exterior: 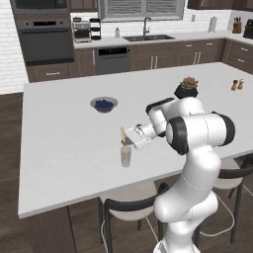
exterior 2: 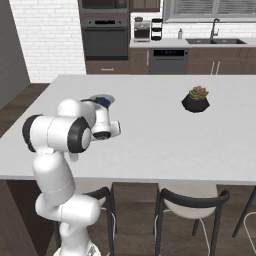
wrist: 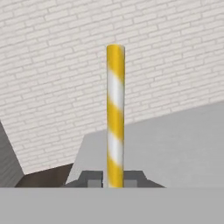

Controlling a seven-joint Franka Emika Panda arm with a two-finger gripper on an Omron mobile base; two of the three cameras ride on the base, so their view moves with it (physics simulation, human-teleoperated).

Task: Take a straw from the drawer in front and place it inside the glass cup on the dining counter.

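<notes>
You're holding the straw (wrist: 115, 113) clamped upright in the gripper (exterior: 126, 142), lining it up above the cup (exterior: 126, 156) for insertion.

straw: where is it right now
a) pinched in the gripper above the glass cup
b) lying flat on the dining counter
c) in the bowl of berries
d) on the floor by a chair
a: the straw stands clamped between the gripper fingertips, held over the glass cup on the dining counter.
</notes>
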